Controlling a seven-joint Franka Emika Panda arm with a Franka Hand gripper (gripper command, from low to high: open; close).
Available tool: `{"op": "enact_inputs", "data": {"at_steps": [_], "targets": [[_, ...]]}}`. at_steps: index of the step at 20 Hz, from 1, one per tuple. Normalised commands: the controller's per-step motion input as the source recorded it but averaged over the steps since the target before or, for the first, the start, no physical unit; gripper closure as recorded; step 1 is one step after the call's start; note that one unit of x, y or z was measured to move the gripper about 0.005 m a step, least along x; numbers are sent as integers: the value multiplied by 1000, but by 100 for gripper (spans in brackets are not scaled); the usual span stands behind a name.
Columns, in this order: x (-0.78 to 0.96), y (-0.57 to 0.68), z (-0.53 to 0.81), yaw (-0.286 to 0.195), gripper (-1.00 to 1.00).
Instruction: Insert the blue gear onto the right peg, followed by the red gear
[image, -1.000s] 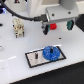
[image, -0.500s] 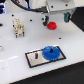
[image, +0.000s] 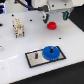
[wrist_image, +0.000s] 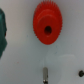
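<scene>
The blue gear (image: 50, 52) sits on the plate (image: 31, 63). The gripper (image: 52, 17) hangs over the red gear (image: 51, 24), holding nothing; how wide it is open, I cannot tell. If it comes down off-centre, the gear could slip away.

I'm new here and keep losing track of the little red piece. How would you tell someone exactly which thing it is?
Start at the white table and find the grey black-edged plate that carries the big blue gear. Look away from it to the far side, just under the robot's hand: there lies the red gear. It is the only red thing, round and toothed with a centre hole, and clearly smaller than the blue one.
</scene>
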Motion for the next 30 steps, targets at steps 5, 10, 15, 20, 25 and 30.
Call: {"op": "enact_inputs", "data": {"at_steps": [5,10,15,20,25,30], "targets": [[-269,62,-411,0,-100],[-345,3,-376,0,-100],[-408,-84,-281,0,100],[-390,-113,-178,0,100],[-316,-63,-138,0,100],[-236,-31,-48,0,100]]}}
